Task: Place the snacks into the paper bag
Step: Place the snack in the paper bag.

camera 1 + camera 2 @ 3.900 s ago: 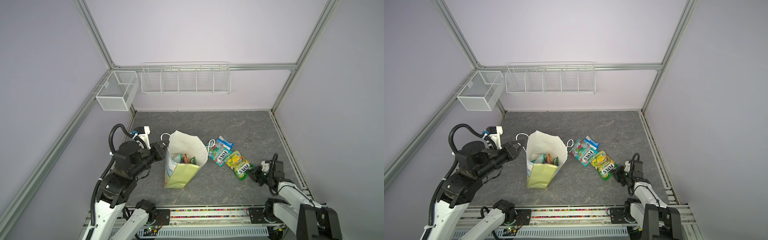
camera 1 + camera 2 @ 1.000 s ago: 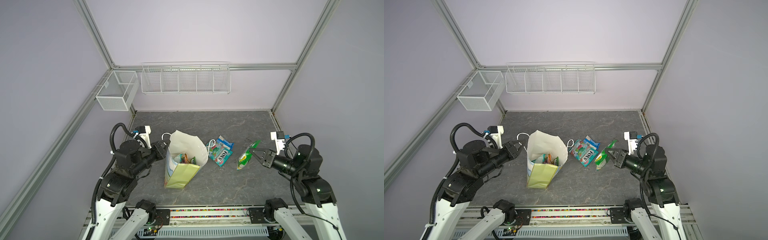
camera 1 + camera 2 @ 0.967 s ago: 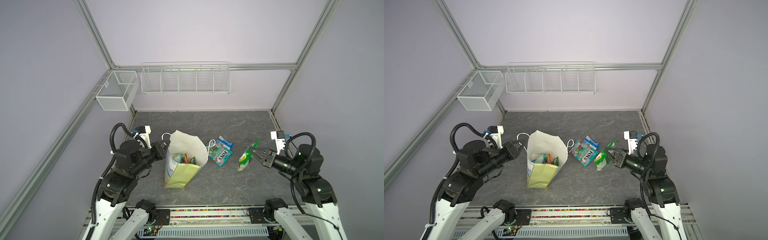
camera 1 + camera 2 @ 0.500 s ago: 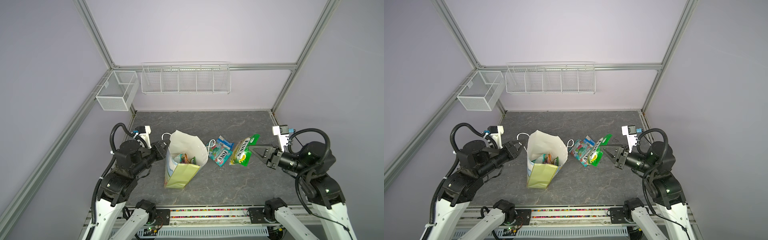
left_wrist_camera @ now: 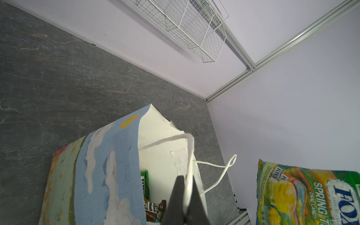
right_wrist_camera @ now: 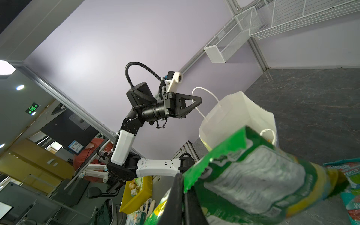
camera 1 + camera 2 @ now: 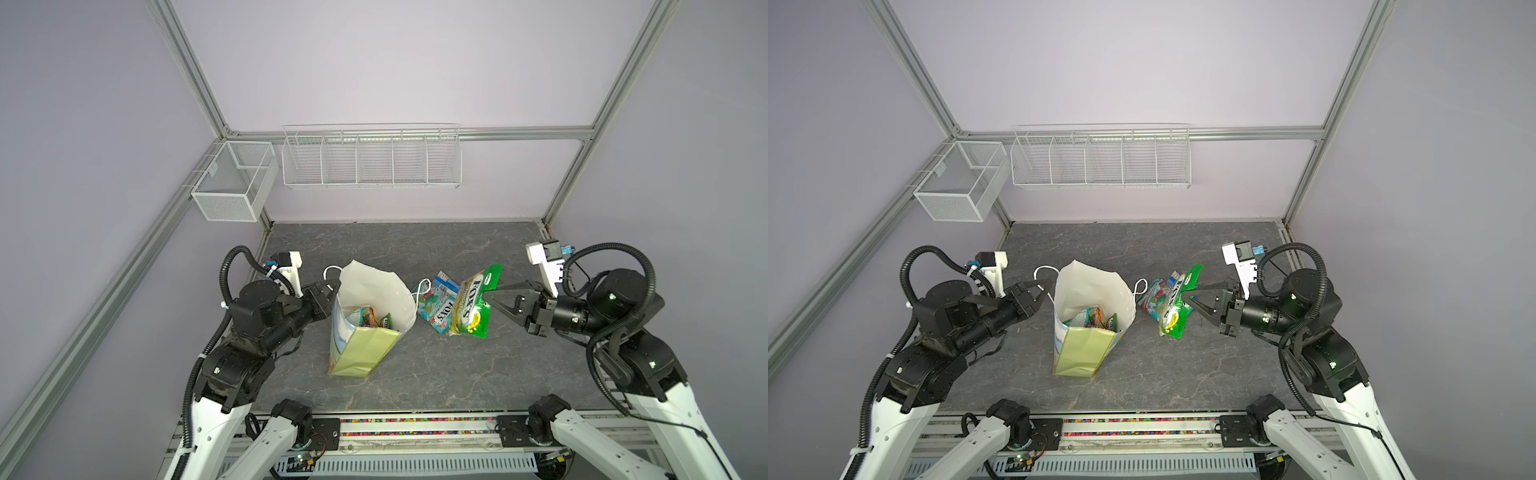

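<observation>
The paper bag (image 7: 374,286) (image 7: 1088,291) stands open on the left half of the table, with several snacks (image 7: 370,320) (image 5: 153,206) inside. My left gripper (image 7: 332,287) (image 5: 186,183) is shut on the bag's near white cord handle (image 5: 189,152), at the bag's left rim. My right gripper (image 7: 488,293) (image 6: 183,179) is shut on the edge of a green FOX'S packet (image 7: 471,307) (image 7: 1175,311) (image 6: 253,175). The packet hangs in the air just right of the bag. A teal FOX'S packet (image 7: 436,305) (image 7: 1154,297) lies flat on the table beneath it, beside the bag's other handle.
A long white wire basket (image 7: 370,158) hangs on the back wall. A smaller mesh basket (image 7: 232,183) is fixed at the back left corner. The grey stone-patterned table (image 7: 415,249) ends in a rail at the front.
My right gripper has carried the green packet up and to the left, closer to the bag's mouth, and the packet now faces the bag. The left arm and bag have not moved.
</observation>
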